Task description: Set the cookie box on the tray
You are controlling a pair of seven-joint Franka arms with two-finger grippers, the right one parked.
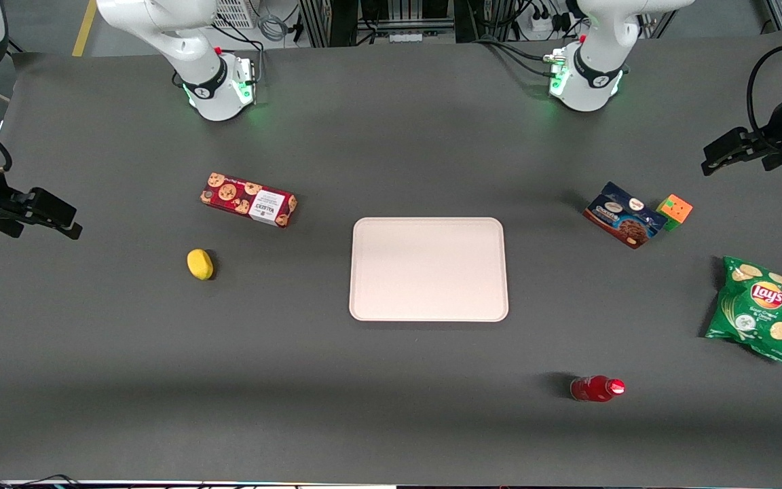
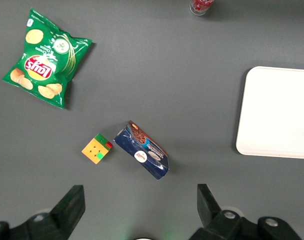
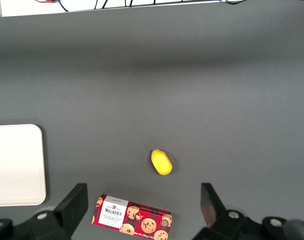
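Observation:
The cookie box [image 1: 625, 214] is a small flat dark-blue and brown box that lies on the dark table toward the working arm's end; it also shows in the left wrist view [image 2: 142, 150]. The pale cream-pink tray [image 1: 428, 268] lies bare at the table's middle and shows partly in the left wrist view [image 2: 279, 112]. My left gripper [image 1: 720, 155] hangs high above the table near the working arm's end, apart from the box. In its wrist view the gripper [image 2: 139, 200] is open and empty, with the box between and ahead of its fingers.
A colourful cube [image 1: 675, 210] sits right beside the cookie box. A green chips bag [image 1: 757, 309] and a red bottle [image 1: 598, 388] lie nearer the front camera. A longer red cookie box [image 1: 248, 199] and a yellow lemon [image 1: 199, 264] lie toward the parked arm's end.

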